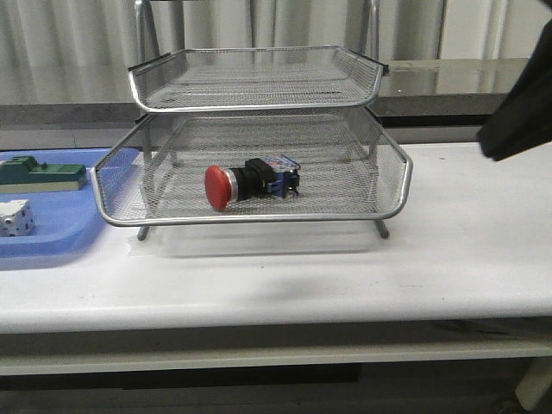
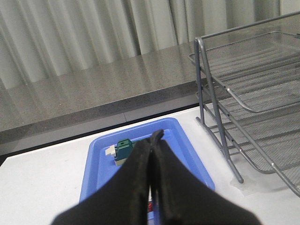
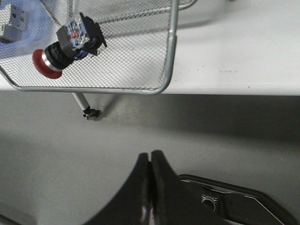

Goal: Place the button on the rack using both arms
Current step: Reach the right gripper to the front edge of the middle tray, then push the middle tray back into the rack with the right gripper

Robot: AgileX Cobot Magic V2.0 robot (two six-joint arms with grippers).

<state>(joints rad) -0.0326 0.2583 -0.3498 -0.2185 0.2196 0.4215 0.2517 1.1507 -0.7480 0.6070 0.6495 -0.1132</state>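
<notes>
The button [image 1: 248, 183], with red head, black body and blue rear block, lies on its side in the pulled-out lower tray of the silver wire-mesh rack [image 1: 392, 177]. It also shows in the right wrist view [image 3: 65, 46], inside the rack's tray [image 3: 171, 61]. My right gripper [image 3: 150, 157] is shut and empty, out past the table's front edge, over the floor. Part of the right arm [image 1: 522, 108] shows at the far right of the front view. My left gripper [image 2: 157, 138] is shut and empty high in front of the blue tray, left of the rack [image 2: 220, 136].
A shallow blue plastic tray [image 1: 60, 237] lies at the left with a green flat component [image 1: 39, 175] and a white cube-like block [image 1: 15, 217]. The tray [image 2: 187, 150] and green component [image 2: 124, 150] show in the left wrist view. A dark base [image 3: 234, 201] stands on the floor.
</notes>
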